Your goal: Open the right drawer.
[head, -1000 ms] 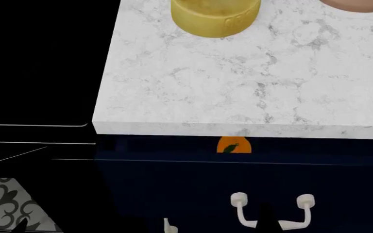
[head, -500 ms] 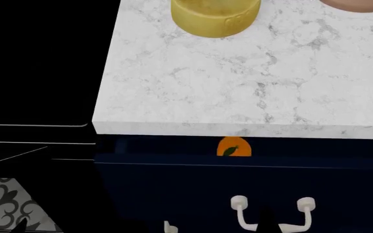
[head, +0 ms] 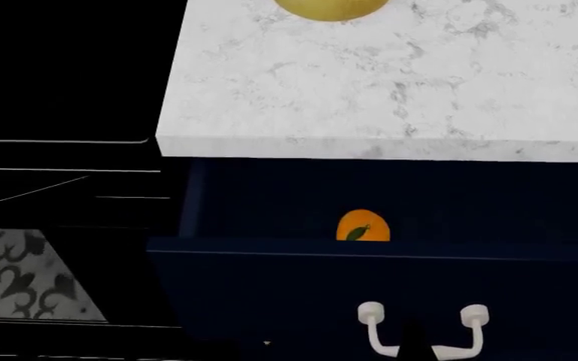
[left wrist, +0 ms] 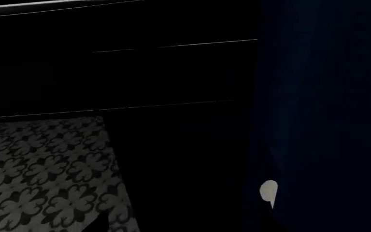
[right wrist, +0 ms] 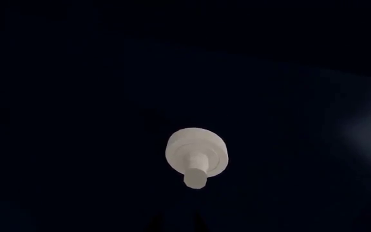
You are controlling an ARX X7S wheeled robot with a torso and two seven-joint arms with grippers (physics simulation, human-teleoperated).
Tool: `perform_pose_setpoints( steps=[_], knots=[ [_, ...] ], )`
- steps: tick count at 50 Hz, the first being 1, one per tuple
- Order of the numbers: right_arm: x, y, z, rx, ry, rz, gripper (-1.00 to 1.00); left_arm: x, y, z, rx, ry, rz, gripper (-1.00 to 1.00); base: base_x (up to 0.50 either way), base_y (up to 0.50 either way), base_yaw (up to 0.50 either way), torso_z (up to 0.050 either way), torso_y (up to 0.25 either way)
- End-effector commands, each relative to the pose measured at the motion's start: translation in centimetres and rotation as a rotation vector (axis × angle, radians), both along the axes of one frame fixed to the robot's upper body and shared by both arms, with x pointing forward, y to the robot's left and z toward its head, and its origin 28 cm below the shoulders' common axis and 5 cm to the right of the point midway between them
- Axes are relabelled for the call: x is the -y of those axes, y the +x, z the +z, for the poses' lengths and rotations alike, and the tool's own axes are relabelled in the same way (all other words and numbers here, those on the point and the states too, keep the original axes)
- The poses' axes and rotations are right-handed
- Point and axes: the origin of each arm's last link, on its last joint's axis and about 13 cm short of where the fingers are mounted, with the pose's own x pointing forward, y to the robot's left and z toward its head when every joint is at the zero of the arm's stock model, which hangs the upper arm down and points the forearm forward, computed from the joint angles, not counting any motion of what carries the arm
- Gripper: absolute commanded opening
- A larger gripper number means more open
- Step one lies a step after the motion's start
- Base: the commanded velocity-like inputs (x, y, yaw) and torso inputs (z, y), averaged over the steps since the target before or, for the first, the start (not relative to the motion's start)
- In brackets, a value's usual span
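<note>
The right drawer (head: 269, 293) is a wide navy front, pulled out from under the marble countertop (head: 369, 83). Its navy interior shows above the front's top edge. Its cream handle (head: 450, 347) hangs on two round mounts near the head view's bottom. My right gripper (head: 412, 344) is a dark tip across the middle of the handle bar and appears shut on it. In the right wrist view one round mount (right wrist: 196, 153) fills the middle, with two dark fingertips (right wrist: 154, 223) faint below it. My left gripper is lost in darkness in the left wrist view.
An orange fruit (head: 363, 226) lies inside the drawer. A yellow container (head: 330, 6) stands on the countertop's far part. A black appliance front (head: 68, 173) is to the left, with patterned floor (head: 18, 282) below. A cream cabinet-door handle mount (left wrist: 268, 191) shows on the navy door.
The drawer has slid farther out from under the countertop, showing more interior and the whole orange. The countertop and yellow container moved up in the head view; the handle kept its place.
</note>
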Motion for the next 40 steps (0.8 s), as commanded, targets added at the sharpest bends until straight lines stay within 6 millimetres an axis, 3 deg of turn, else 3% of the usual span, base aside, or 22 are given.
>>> perform_pose_setpoints(
  steps=[1,40],
  knots=[
    [0.67,0.36,1.56,0.164,-0.082,-0.010,-1.00,0.03,0.02,-0.02,0.000,0.000,0.001,1.00,-0.20,0.00,0.00,0.000,0.000],
    [0.62,0.39,1.51,0.163,-0.088,-0.007,-1.00,0.02,0.01,0.03,0.000,0.001,0.001,1.00,-0.19,0.00,0.00,0.001,0.002]
  ],
)
